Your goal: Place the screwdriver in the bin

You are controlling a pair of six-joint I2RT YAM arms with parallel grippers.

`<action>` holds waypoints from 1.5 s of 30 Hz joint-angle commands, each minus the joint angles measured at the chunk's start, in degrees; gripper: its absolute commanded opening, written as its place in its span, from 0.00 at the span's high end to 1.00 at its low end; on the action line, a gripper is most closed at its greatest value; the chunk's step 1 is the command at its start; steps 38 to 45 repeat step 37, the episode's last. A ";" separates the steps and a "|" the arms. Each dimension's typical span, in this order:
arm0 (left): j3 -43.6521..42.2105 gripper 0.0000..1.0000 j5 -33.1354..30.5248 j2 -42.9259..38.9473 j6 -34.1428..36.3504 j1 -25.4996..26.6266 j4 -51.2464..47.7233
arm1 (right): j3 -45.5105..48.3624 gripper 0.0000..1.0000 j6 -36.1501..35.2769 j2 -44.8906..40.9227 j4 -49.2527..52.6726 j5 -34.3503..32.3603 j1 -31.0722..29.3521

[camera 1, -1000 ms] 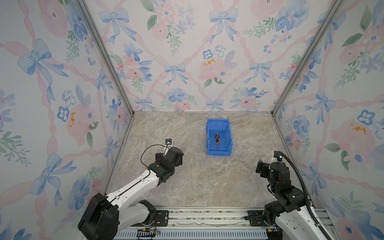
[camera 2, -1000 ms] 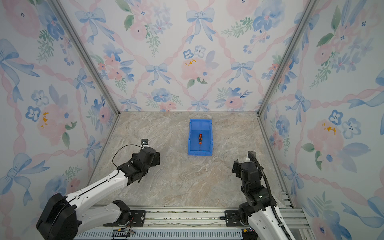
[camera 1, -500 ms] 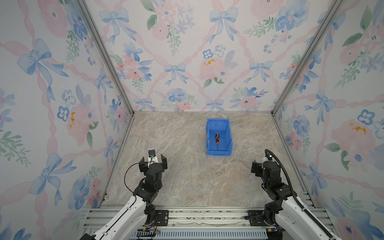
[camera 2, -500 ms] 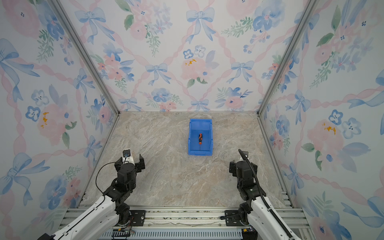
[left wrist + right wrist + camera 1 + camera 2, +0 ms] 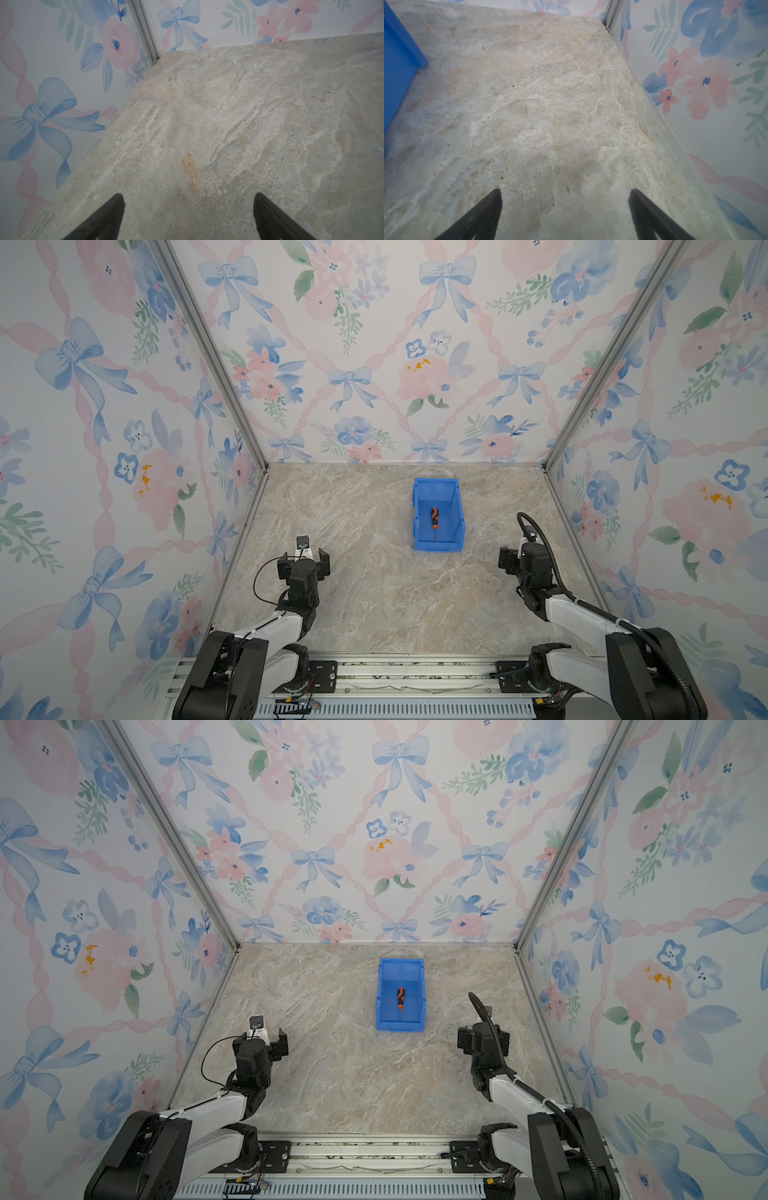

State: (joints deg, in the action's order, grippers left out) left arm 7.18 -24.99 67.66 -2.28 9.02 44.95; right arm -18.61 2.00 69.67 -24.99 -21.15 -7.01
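Marble-look table [image 5: 374,605] carries the blue bin [image 5: 437,488]. Well apart from the bin, off its front-left corner, the left gripper [image 5: 188,199] has its jaws spread wide and empty. The right gripper [image 5: 565,192], off the bin's front-right, is likewise spread and empty. The screwdriver [image 5: 434,517] lies inside the bin, handle toward its rear wall.

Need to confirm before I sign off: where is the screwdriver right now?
In both top views the screwdriver lies inside the blue bin, right of centre on the table toward the back wall, its shaft pointing at the bin's low front wall.
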 commanded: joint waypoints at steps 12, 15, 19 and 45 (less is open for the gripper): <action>4.97 0.02 14.48 17.68 2.18 -4.31 22.89 | -5.30 0.03 -0.32 17.49 -22.84 11.44 4.53; 5.55 0.02 15.13 21.18 2.13 -4.62 24.84 | -4.97 0.03 -1.14 18.27 -24.13 12.82 4.46; 5.94 0.02 13.43 21.83 1.57 -4.73 25.28 | -4.23 0.03 -1.76 18.84 -25.91 11.75 3.53; 6.63 0.03 14.97 22.07 0.89 -5.68 24.34 | -4.03 0.03 -1.82 18.77 -26.36 11.74 3.54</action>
